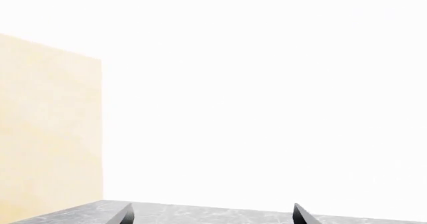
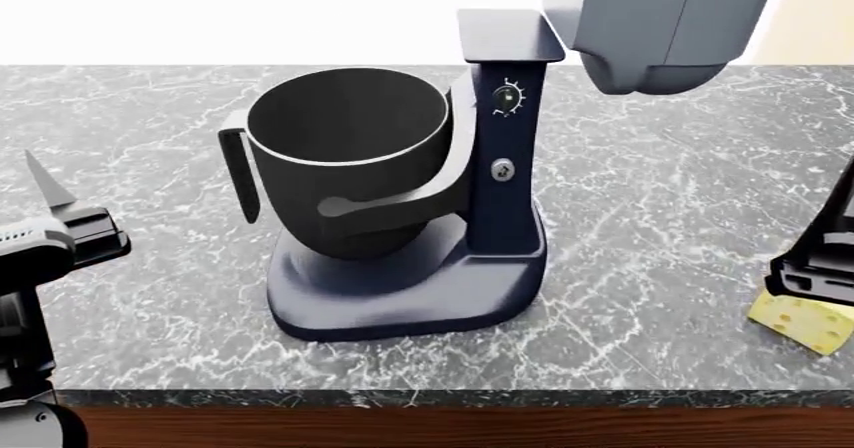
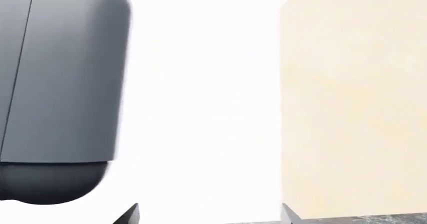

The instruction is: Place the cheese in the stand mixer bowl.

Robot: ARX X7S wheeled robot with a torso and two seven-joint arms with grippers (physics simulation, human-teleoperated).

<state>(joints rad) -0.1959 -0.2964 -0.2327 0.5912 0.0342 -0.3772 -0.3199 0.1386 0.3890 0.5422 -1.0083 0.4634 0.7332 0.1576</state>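
The cheese (image 2: 805,322), a small pale-yellow wedge with holes, lies on the marble counter at the far right front, partly hidden by my right arm's gripper body (image 2: 817,273). The stand mixer bowl (image 2: 347,158), deep and dark grey with a thin side handle (image 2: 240,173), stands mid-counter in the navy mixer's arm; it looks empty. My right gripper (image 3: 209,216) is open and empty, its fingertips wide apart, and the cheese is out of its wrist view. My left gripper (image 1: 212,216) is open and empty at the left front; one fingertip (image 2: 40,180) shows in the head view.
The navy mixer base lies beneath the bowl and the column (image 2: 501,198) stands right of it. The grey tilt head (image 2: 667,18) hangs raised at the upper right, also in the right wrist view (image 3: 60,84). The counter's front edge (image 2: 427,398) runs close below. A beige wall (image 1: 50,129) stands behind.
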